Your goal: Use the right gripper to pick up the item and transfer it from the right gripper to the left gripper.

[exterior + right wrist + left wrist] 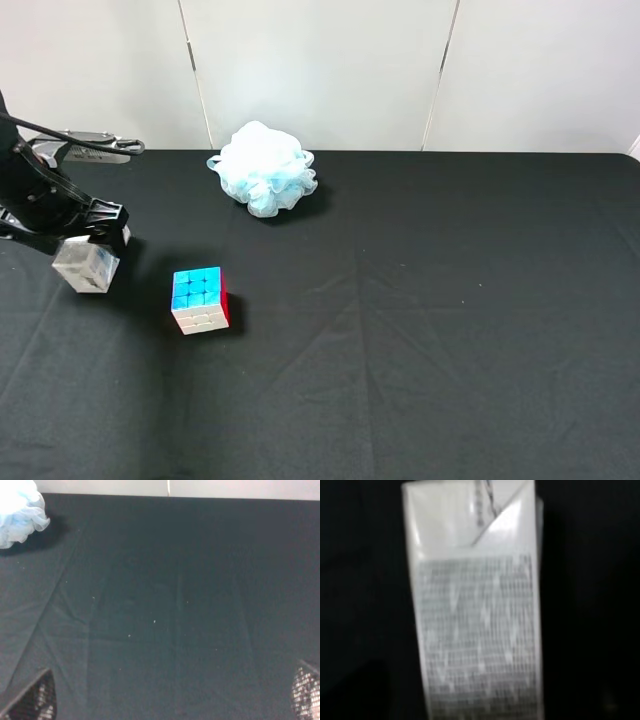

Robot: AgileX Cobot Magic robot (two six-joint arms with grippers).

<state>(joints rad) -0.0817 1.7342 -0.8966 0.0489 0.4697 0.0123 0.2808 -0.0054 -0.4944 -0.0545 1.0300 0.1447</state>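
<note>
the small white rectangular drink carton is at the far left of the black cloth-covered table, tilted, whether on the surface or just off it i can't tell, between the fingers of the left gripper, the black claw on the arm with the grey cable. in the left wrist view the carton fills nearly everything, a white face with blurred fine print and a folded top flap; the fingers themselves don't show there, so how wide they stand i can't tell, nor whether they are closed against the carton.

just beside it, toward the middle, sits the multicoloured puzzle cube, apart from the carton. further back lies the pale blue mesh bath puff.

the right gripper is out of the high view; its own camera shows two finger tips spread wide apart, nothing between them but bare cloth.

so i'd judge the handover is done: the carton is with the left arm, the right has let go.
</note>
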